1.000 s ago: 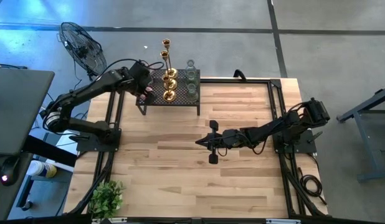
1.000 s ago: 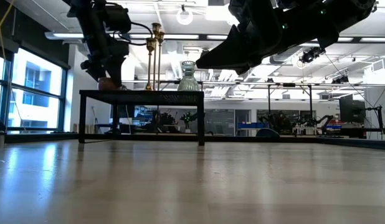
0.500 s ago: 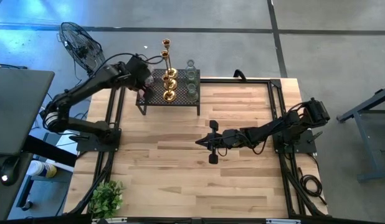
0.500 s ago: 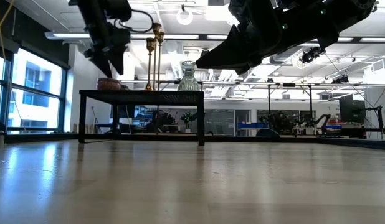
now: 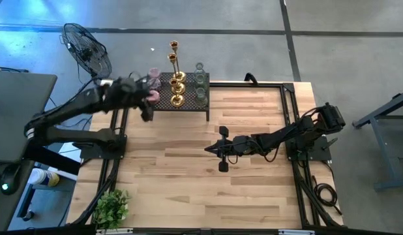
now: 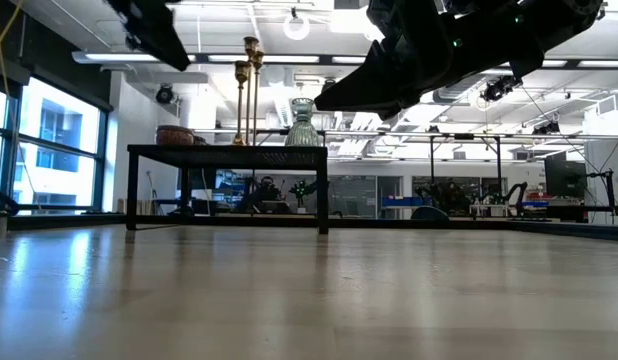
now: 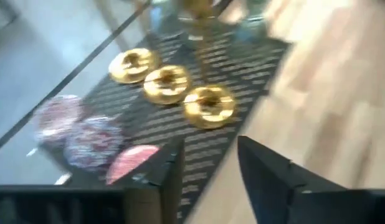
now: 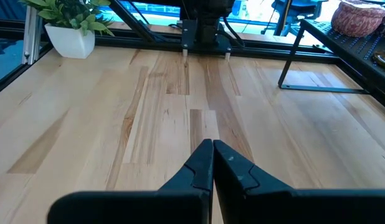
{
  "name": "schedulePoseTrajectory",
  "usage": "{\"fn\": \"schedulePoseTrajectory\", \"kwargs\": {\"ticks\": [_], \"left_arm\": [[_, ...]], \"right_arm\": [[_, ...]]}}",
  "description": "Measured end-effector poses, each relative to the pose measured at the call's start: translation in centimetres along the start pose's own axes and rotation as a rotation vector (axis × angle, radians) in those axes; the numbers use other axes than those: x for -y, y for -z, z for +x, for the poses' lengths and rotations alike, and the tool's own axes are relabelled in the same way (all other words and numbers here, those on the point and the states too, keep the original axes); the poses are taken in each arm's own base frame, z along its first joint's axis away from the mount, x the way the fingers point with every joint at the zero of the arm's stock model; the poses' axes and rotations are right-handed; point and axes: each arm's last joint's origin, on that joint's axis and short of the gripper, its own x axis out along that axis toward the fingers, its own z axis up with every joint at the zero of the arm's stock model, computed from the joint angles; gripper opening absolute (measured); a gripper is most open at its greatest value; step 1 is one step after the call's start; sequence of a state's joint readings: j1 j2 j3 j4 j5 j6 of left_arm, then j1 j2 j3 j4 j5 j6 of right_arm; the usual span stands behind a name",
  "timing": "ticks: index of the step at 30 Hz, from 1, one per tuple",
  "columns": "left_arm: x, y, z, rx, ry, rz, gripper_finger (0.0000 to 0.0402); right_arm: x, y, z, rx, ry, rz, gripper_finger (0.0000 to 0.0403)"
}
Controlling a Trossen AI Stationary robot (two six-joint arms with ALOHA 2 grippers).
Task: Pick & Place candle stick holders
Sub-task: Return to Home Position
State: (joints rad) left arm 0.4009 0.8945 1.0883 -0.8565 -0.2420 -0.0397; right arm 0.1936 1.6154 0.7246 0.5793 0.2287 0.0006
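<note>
A black mesh rack stands at the table's far left and carries the candle stick holders. Tall gold candlesticks stand in a row in its middle. Pale-green glass ones stand toward its right end, and pink round ones at its left end. The pink holders sit on the rack top. My left gripper hovers open and empty above the rack's left end. My right gripper is shut and empty above the table's middle.
A potted leafy plant stands at the table's near left corner. A floor fan stands beyond the table's far left. Bare wood lies between the rack and the near edge.
My left gripper has risen from the pink holders at the rack's left end and drawn back toward the table's left edge. The pink holders stay on the rack top.
</note>
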Motion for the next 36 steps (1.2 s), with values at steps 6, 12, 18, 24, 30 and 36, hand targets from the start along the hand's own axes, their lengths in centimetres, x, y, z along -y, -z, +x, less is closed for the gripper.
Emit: {"fn": "schedulePoseTrajectory", "kwargs": {"ticks": [6,12,18,24,30,36], "left_arm": [[1.4,4.9,-1.2,0.178,0.077,-0.007,0.0081],[2.6,10.1,1.5,0.293,0.144,-0.033,0.0041],[4.1,13.8,5.8,0.392,0.209,-0.01,0.0017],[4.7,15.9,7.4,0.476,0.293,0.04,0.0002],[4.6,16.8,7.5,0.517,0.326,0.058,0.0003],[4.4,17.6,7.0,0.571,0.357,0.066,0.0003]], "right_arm": [[0.0,0.0,0.0,0.001,0.001,0.0,0.0],[0.1,0.0,0.0,0.0,0.008,-0.01,0.0],[0.8,0.5,-0.3,0.061,0.016,-0.051,0.0],[3.3,3.1,-2.8,0.168,-0.052,0.028,0.0],[5.1,4.5,-7.2,0.203,0.006,0.046,0.0],[6.4,6.0,-11.5,0.26,0.067,0.058,0.0]]}}
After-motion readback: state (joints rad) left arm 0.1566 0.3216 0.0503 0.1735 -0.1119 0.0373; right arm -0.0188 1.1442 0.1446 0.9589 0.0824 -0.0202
